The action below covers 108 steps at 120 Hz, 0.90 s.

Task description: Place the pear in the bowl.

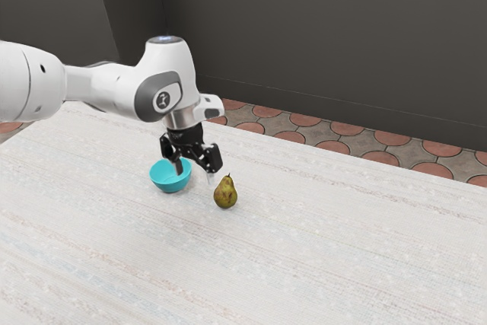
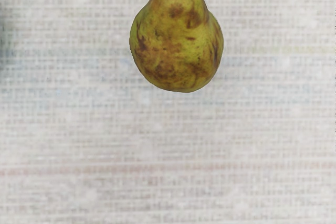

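In the exterior view, the arm (image 1: 99, 85) is reaching in from the view's left, and the pincer (image 1: 195, 173) is hanging above the tabletop (image 1: 319, 249), its fingers standing wide apart. The pear (image 1: 225, 194) is resting on the tabletop, outside the turquoise bowl (image 1: 171, 186) and near it. In the wrist view, the pear is showing green-yellow skin with brown blotches and a dark stem.

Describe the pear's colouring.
The pear is yellow-green with brown blotches, seen best in the wrist view.

Pale striped table (image 1: 327, 256); beyond it, red-and-grey tiled floor (image 1: 333, 146), then dark grey wall (image 1: 327, 36).
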Each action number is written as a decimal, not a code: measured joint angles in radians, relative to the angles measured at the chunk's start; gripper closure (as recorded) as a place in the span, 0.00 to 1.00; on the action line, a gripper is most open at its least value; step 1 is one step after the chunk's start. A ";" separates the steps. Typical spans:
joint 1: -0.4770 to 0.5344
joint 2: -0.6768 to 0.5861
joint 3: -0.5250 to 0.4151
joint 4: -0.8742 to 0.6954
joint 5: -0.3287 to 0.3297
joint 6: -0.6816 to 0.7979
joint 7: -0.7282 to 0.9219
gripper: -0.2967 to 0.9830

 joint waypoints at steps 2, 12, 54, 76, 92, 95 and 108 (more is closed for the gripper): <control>-0.004 0.009 0.000 0.002 0.000 0.005 -0.001 0.23; -0.012 0.037 0.000 0.006 0.002 0.024 -0.007 0.23; -0.043 0.259 0.006 0.183 0.003 0.055 -0.026 0.23; -0.037 0.309 0.009 0.214 0.001 0.058 -0.034 0.23; -0.030 0.329 0.010 0.243 0.000 0.061 -0.038 0.23; -0.029 0.335 0.010 0.249 -0.001 0.061 -0.039 0.23; -0.029 0.374 0.010 0.289 -0.001 0.062 -0.041 0.23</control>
